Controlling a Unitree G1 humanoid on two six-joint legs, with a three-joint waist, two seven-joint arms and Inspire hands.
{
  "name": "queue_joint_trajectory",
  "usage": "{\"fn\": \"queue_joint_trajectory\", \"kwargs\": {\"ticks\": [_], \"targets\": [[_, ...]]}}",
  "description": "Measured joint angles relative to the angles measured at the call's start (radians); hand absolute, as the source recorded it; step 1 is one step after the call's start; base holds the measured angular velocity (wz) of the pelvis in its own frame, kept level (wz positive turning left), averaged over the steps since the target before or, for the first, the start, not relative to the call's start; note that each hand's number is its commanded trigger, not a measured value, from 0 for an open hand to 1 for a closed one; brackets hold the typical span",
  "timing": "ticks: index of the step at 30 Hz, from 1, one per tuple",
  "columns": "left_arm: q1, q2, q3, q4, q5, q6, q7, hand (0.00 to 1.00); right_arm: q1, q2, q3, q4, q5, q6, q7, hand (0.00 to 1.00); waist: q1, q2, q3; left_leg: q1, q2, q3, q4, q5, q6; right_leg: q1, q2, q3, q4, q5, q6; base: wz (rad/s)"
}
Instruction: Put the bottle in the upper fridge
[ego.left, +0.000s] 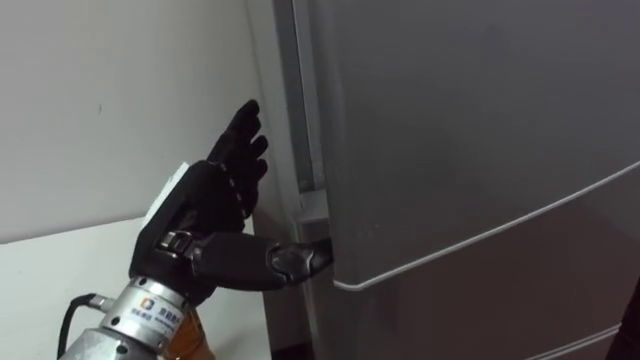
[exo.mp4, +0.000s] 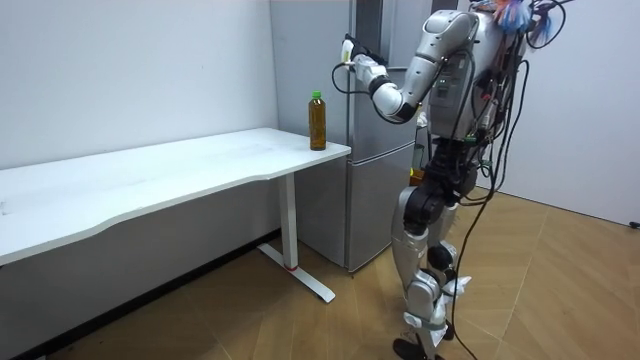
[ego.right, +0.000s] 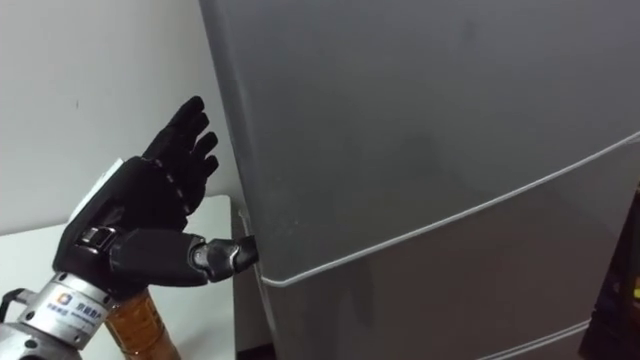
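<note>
The grey fridge (ego.left: 470, 150) stands just beside the white table (exo.mp4: 150, 185). An amber, green-capped bottle (exo.mp4: 317, 120) stands upright at the table's corner nearest the fridge. The left hand (ego.left: 205, 215), fingers straight and apart, is raised at the upper door's left edge, with the thumb apparently touching it.

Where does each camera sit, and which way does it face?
Left eye view: on the robot's head, looking down at the left edge of the fridge; the left hand shows, fingers straight, thumb at the upper door's corner.
Right eye view: same head, a little rightward, same door and hand; the bottle peeks below the wrist.
Room view: stands off in the room, facing table, bottle and fridge; the robot shows except its head, standing before the fridge.
Shared: all three show the left hand at the fridge.
</note>
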Motion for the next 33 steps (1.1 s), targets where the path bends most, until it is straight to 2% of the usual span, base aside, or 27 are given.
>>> {"fn": "queue_joint_trajectory", "kwargs": {"ticks": [6, 12, 19, 24, 28, 33], "targets": [[0.000, 0.002, -0.030, -0.024, -0.001, -0.001, -0.040, 0.00, -0.001, -0.003, 0.037, 0.002, 0.004, -0.023, 0.000, 0.00, 0.000, -0.006, 0.0002, 0.000, -0.005, 0.000, 0.000, 0.000, 0.000, 0.004, -0.005, -0.003, 0.000, 0.000, 0.004, 0.01], [0.000, -0.007, -0.057, -0.025, 0.000, -0.010, -0.065, 0.00, 0.000, -0.002, 0.055, 0.009, 0.009, -0.042, 0.005, 0.00, -0.001, -0.017, 0.0050, 0.005, -0.007, 0.001, 0.004, 0.000, 0.000, 0.001, -0.007, -0.002, 0.000, -0.001, 0.007, 0.00], [0.000, -0.010, -0.100, -0.029, 0.000, -0.040, -0.111, 0.00, -0.003, -0.003, 0.075, 0.021, 0.013, -0.065, 0.002, 0.00, -0.001, -0.025, 0.0103, 0.002, -0.006, 0.000, 0.009, 0.000, 0.001, -0.001, -0.007, -0.002, 0.002, 0.000, 0.007, 0.00], [0.000, -0.012, -0.146, -0.054, 0.000, -0.048, -0.158, 0.00, -0.007, -0.004, 0.075, 0.032, 0.013, -0.070, 0.002, 0.00, -0.001, -0.021, 0.0071, 0.004, -0.002, 0.004, 0.006, -0.002, 0.004, -0.003, -0.003, -0.001, 0.002, 0.004, 0.004, -0.02], [-0.001, -0.012, -0.201, -0.069, -0.001, -0.051, -0.192, 0.00, -0.008, -0.011, 0.083, 0.044, 0.039, -0.073, 0.002, 0.00, -0.006, -0.007, -0.0026, 0.004, -0.001, 0.010, 0.005, -0.002, 0.004, -0.001, -0.003, 0.000, 0.001, 0.008, 0.003, -0.05], [-0.038, -0.016, -0.258, -0.071, -0.001, -0.053, -0.222, 0.00, -0.013, -0.011, 0.089, 0.067, 0.074, -0.082, 0.005, 0.00, -0.009, -0.004, -0.0017, 0.013, 0.000, 0.012, -0.002, -0.002, 0.004, 0.001, 0.000, 0.012, 0.001, 0.007, 0.003, -0.04]]}}
